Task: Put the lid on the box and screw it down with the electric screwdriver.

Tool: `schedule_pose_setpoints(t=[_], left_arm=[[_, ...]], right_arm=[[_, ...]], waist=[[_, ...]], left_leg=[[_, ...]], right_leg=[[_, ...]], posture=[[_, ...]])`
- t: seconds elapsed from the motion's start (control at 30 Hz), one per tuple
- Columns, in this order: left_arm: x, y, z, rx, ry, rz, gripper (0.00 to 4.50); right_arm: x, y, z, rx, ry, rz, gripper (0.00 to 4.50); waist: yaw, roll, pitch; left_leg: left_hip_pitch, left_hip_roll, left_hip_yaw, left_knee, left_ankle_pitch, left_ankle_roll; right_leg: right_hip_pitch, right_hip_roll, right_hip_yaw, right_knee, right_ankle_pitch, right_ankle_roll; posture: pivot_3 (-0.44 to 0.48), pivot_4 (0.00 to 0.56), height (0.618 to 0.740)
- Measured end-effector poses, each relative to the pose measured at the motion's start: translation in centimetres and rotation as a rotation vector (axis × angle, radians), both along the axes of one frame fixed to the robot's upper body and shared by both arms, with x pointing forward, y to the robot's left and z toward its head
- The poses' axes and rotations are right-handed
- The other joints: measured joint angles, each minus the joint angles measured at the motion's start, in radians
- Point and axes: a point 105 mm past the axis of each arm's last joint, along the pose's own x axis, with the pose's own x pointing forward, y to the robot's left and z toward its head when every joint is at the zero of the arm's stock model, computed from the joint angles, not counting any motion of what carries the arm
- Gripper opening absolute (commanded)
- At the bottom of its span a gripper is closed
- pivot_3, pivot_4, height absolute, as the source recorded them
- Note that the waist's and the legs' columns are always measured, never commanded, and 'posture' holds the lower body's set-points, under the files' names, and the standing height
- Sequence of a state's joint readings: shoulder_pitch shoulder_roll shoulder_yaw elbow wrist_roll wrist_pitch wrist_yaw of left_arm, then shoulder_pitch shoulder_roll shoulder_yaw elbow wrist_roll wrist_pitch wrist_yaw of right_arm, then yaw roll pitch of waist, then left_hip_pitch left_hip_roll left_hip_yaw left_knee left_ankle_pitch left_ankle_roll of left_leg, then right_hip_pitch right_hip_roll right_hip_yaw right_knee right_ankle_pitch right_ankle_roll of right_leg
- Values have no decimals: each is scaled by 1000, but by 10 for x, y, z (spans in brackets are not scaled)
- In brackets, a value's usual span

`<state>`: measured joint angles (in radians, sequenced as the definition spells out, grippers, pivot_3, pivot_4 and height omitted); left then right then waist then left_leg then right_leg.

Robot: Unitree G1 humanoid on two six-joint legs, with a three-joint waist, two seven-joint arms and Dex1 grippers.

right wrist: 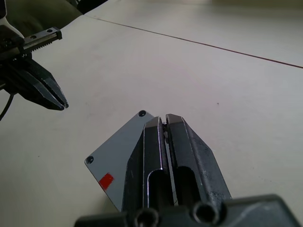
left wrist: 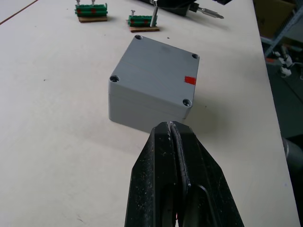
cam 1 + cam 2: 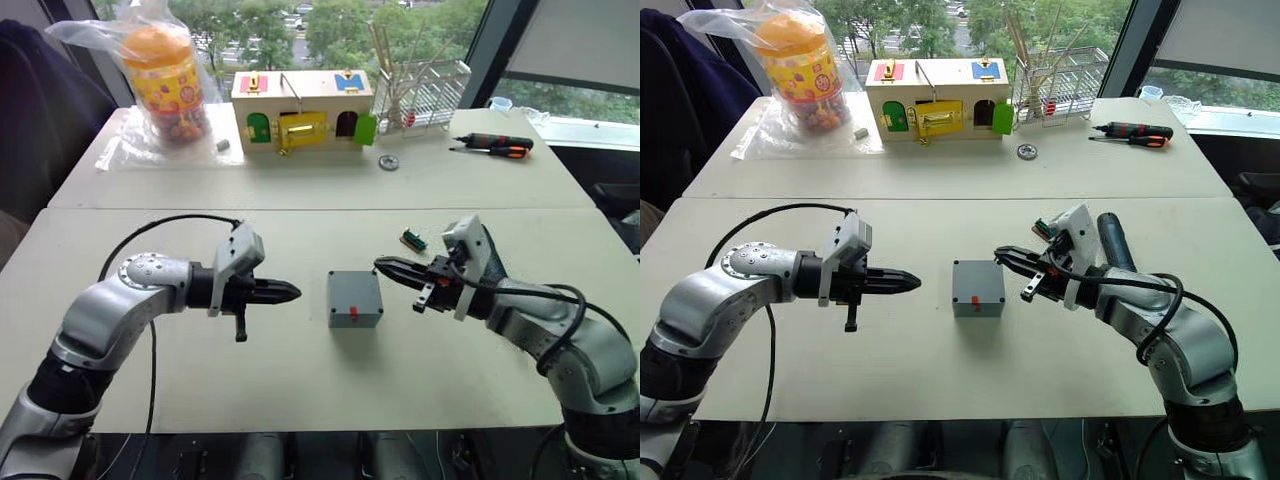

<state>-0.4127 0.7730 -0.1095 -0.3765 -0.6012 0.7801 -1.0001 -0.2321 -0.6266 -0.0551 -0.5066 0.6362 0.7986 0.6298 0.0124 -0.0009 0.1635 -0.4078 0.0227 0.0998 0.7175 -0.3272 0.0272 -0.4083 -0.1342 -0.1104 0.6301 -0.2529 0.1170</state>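
both closed grippers, left gripper (image 3: 285, 292) empty and right gripper (image 3: 392, 268) holding a screw, flank the box (image 3: 354, 299) mid-tabletop; its lid (image 2: 156, 71) looks unscrewed, so a nudge could shift it

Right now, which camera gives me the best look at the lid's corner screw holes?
The left wrist view: the lid sits on the box with all four corner holes showing. The right wrist view shows two holes past the right gripper. The eye views show the lid too small to judge.
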Motion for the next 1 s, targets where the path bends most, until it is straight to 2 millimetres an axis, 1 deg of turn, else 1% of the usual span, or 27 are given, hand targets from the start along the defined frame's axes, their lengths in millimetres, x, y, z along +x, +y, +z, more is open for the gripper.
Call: schedule_pose_setpoints(t=[0.3,1.0], left_arm=[[-3,-3,-1,-8,6,7,0],[-4,-3,-1,-11,11,-5,0]], right_arm=[[8,-3,-13,-17,16,-17,31],[14,-9,-11,-12,-6,-47,31]], waist=[[0,0,0],[1,0,0]], left_leg=[[0,0,0,0,0,0],[0,0,0,0,0,0]], right_leg=[[0,0,0,0,0,0],[0,0,0,0,0,0]], posture=[[0,150,711],[0,150,711]])
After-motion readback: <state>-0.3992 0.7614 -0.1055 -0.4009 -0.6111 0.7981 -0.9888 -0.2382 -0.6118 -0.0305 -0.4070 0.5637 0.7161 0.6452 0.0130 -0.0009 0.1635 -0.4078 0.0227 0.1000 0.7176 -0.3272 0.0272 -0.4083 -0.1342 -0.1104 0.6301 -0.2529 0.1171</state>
